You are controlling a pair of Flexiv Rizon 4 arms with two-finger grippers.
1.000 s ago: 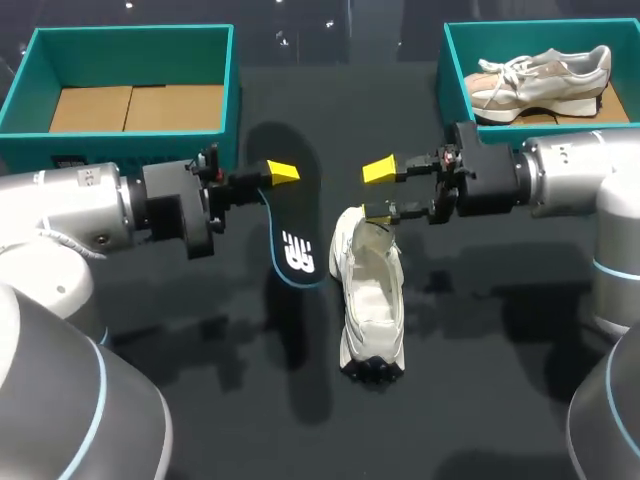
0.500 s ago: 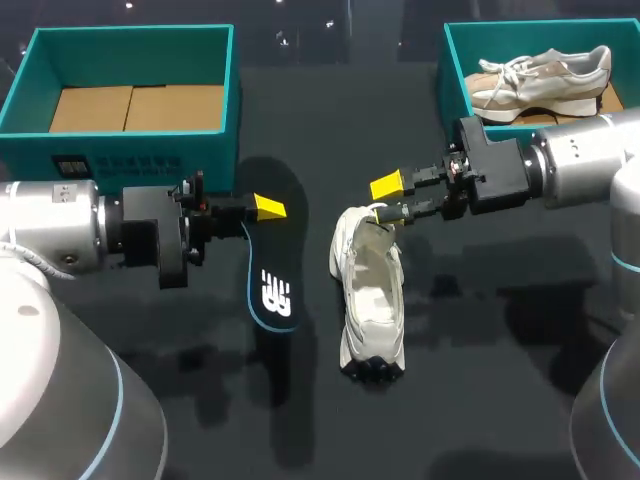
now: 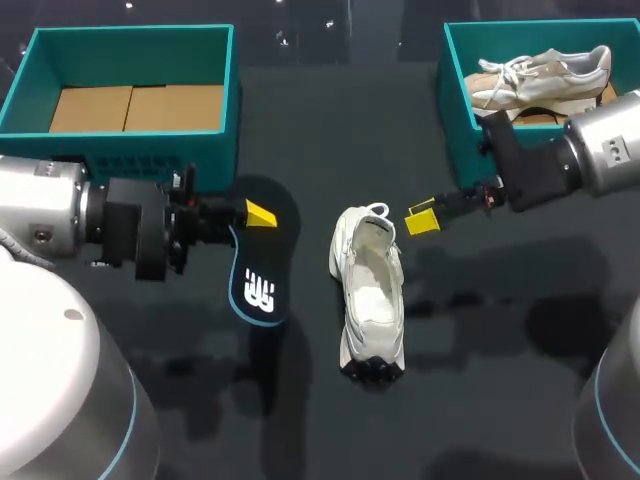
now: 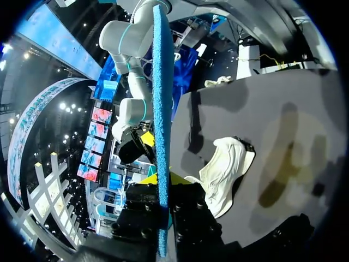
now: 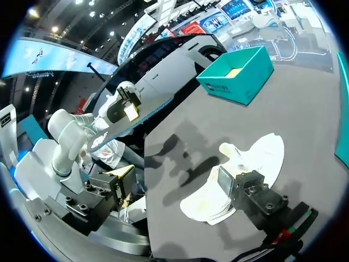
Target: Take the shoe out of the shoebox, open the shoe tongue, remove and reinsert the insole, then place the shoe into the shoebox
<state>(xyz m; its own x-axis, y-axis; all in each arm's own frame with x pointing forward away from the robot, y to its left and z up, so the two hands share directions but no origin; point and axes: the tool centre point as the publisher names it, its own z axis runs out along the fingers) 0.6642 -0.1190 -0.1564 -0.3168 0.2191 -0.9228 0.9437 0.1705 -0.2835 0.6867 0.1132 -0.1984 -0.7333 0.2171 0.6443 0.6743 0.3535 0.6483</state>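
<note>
A white shoe (image 3: pixel 370 300) lies on the dark table, heel loop toward the far side, with its mouth open. My left gripper (image 3: pixel 258 214) is left of the shoe and shut on a black insole (image 3: pixel 257 275), which hangs down from it. The left wrist view shows the insole (image 4: pixel 162 109) edge-on between the fingers, with the shoe (image 4: pixel 223 172) beyond it. My right gripper (image 3: pixel 422 220) stands open just right of the shoe's heel, holding nothing. In the right wrist view its fingers (image 5: pixel 251 191) are spread wide over the shoe (image 5: pixel 245 164).
A teal shoebox (image 3: pixel 452 70) at the back right holds a beige shoe (image 3: pixel 540 75). A second teal box (image 3: pixel 130 32) with a bare cardboard floor stands at the back left, close behind my left arm.
My left gripper carried the insole left and nearer the front, away from the shoe. My right gripper drew back to the right from the shoe's heel, still open.
</note>
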